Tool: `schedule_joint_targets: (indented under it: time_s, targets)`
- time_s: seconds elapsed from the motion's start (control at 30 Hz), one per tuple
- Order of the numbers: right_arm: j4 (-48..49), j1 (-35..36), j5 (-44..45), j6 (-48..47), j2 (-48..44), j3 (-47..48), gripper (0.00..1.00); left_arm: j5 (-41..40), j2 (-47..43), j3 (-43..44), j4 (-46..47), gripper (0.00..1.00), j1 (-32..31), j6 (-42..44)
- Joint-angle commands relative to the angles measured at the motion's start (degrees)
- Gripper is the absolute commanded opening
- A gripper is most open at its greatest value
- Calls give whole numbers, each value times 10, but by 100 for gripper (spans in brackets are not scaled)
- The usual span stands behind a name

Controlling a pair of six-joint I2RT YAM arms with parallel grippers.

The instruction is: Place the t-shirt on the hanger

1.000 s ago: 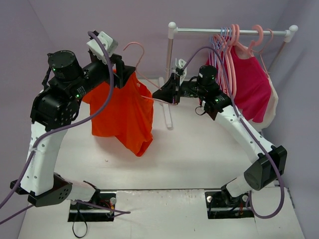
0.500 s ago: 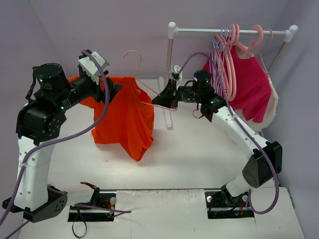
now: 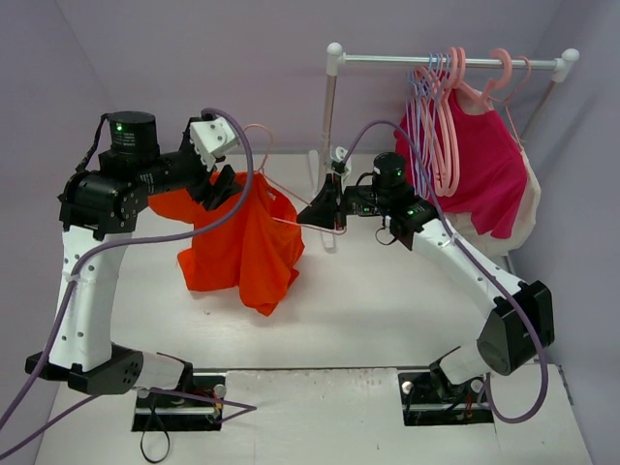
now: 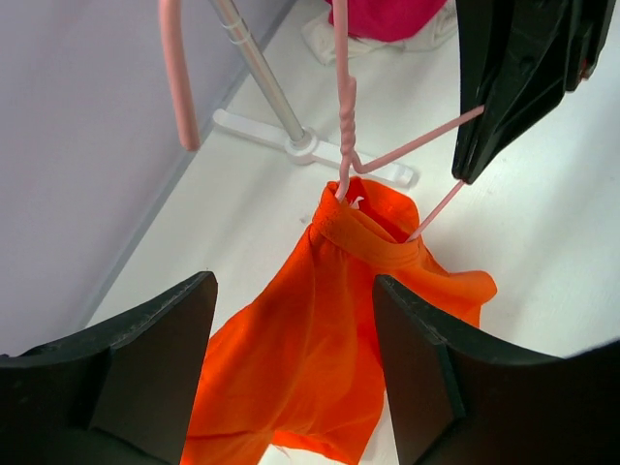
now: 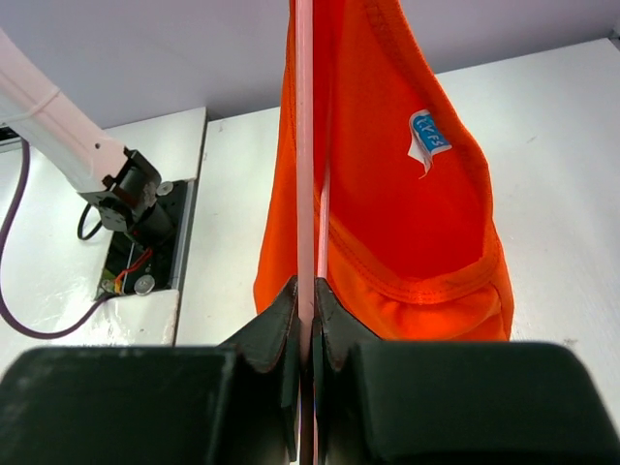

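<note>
The orange t-shirt (image 3: 242,252) hangs by its neck from the pale pink hanger (image 3: 291,221) above the table, bunched and drooping to the left. My right gripper (image 3: 315,211) is shut on the hanger's right arm; in the right wrist view its jaws (image 5: 312,291) pinch the pink bar (image 5: 304,145), with the shirt's neck and white label (image 5: 426,136) just beyond. My left gripper (image 3: 228,189) is open just above the shirt's left shoulder. In the left wrist view its fingers (image 4: 291,291) stand wide apart over the shirt (image 4: 310,358), holding nothing; the hanger's stem (image 4: 341,116) rises from the collar.
A white clothes rack (image 3: 446,61) stands at the back right, its post (image 3: 329,145) and foot (image 4: 310,145) close behind the right gripper. On it hang a magenta-pink shirt (image 3: 489,165) and several pink and lavender hangers (image 3: 436,116). Purple walls close in left and behind.
My left gripper has come down and let go of the shirt, which has sagged lower on the hanger. My right gripper has dropped slightly, still holding the hanger.
</note>
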Motion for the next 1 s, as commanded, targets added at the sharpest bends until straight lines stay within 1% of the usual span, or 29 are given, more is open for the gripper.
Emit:
schedule_joint_targets:
  time_s: [0.0,0.07,0.27,0.37,0.4,0.5,0.53,0.6,0.63,0.73,0.77,0.83,0.97]
  targets:
    - [64,7,-25,2,-41,5,0,35,7,11,-26,61,8,52]
    - [65,8,-27,2,-44,5,0,71,13,0,-30,61,18,58]
    - [64,9,-33,2,-43,9,0,98,22,-21,-43,61,30,75]
    - [64,11,-34,2,-40,10,0,113,22,-27,-43,58,32,76]
    - [64,11,-36,2,-37,12,0,118,22,-34,-43,52,33,76]
    - [64,15,-36,2,-33,16,0,142,22,-50,-43,37,33,74]
    - [64,16,-36,2,-31,18,0,146,20,-56,-42,21,33,75]
    - [64,16,-36,2,-30,19,0,149,17,-61,-43,4,33,80]
    - [64,16,-36,2,-28,19,0,151,14,-62,-43,1,33,85]
    - [63,15,-27,2,-25,17,0,153,1,-63,-42,0,33,98]
    - [63,14,-18,10,-26,14,2,148,-5,-62,-43,0,33,103]
    - [63,10,1,23,-31,7,9,132,-19,-65,-43,0,33,110]
    - [62,-7,39,53,-46,-6,34,97,-48,-86,-43,0,33,115]
